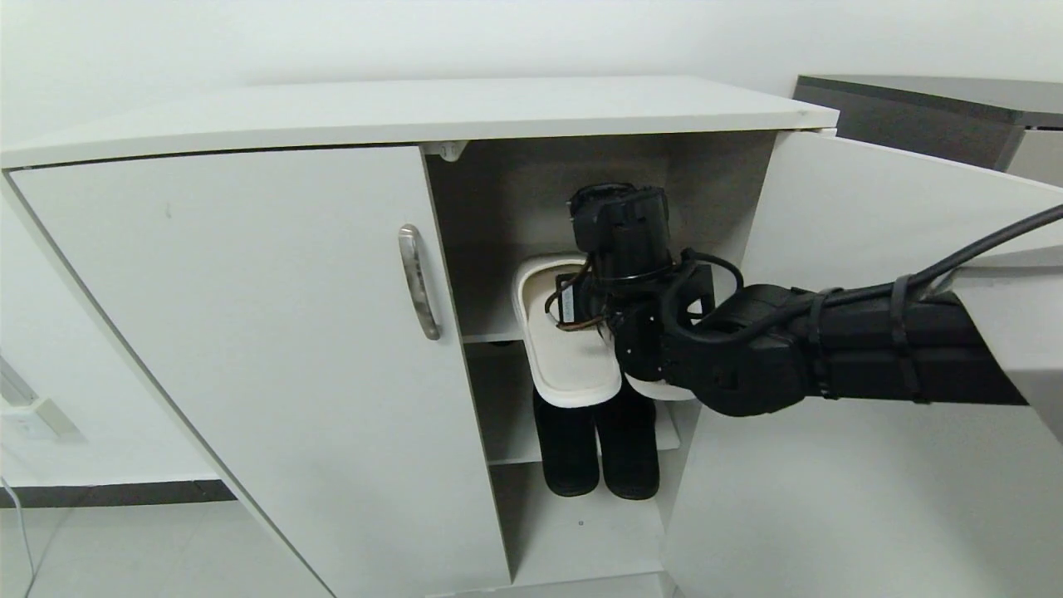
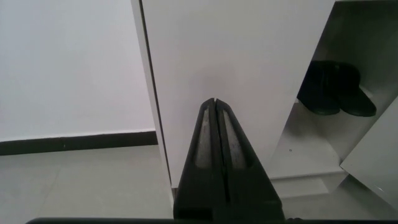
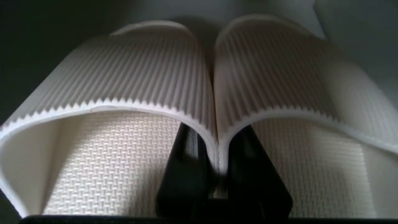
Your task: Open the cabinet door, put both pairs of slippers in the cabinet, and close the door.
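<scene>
Right end effector (image 3: 216,177), on arm (image 1: 830,349) stretched level into cabinet (image 1: 249,332), pinching white slippers (image 1: 573,365) by their adjoining inner edges; black slippers (image 1: 598,453) below it; left end effector (image 2: 214,109) pressed together.

No lettering, number or sign can be read on any surface. A small pale sticker (image 1: 568,304) sits on the black wrist housing of the right arm (image 1: 830,357), just above the white slippers (image 1: 573,365) inside the cabinet (image 1: 249,332). It may carry print, but it is too small to make out.
</scene>
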### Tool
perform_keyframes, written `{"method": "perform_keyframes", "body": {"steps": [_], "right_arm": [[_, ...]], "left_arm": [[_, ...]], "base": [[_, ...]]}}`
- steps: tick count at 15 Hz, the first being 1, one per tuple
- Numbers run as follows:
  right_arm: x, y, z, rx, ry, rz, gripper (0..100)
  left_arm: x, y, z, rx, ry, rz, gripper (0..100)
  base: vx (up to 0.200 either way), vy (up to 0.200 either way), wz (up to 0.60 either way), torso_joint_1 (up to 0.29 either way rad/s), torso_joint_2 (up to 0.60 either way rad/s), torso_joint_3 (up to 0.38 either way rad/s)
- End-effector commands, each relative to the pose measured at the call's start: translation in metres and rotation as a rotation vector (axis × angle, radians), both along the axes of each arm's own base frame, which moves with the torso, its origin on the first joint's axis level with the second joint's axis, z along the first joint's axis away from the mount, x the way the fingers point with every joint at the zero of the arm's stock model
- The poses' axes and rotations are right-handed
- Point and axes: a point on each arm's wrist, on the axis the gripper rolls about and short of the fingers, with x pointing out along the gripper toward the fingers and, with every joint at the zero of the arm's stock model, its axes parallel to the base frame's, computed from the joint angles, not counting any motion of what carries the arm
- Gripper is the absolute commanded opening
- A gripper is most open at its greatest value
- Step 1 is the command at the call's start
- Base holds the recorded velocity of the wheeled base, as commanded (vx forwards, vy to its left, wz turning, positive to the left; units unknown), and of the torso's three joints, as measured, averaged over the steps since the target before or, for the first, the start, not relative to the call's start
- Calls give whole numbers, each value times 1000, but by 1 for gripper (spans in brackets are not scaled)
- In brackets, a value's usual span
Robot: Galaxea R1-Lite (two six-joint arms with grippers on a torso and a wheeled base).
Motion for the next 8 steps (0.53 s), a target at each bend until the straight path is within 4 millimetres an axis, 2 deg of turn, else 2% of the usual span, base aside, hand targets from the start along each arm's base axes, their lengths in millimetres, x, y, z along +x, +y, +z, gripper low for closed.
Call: {"method": "perform_keyframes", "body": {"steps": [1, 8], "right_arm": [[19, 4, -4, 8, 18, -29, 0], [46, 11, -7, 16, -20, -77, 0]], "left_arm": [[0, 0, 0, 0, 1, 1, 0], [0, 0, 0, -3, 1, 1, 0]], "base": [[0, 0, 0, 0, 0, 0], [0, 0, 0, 0, 0, 0]]}}
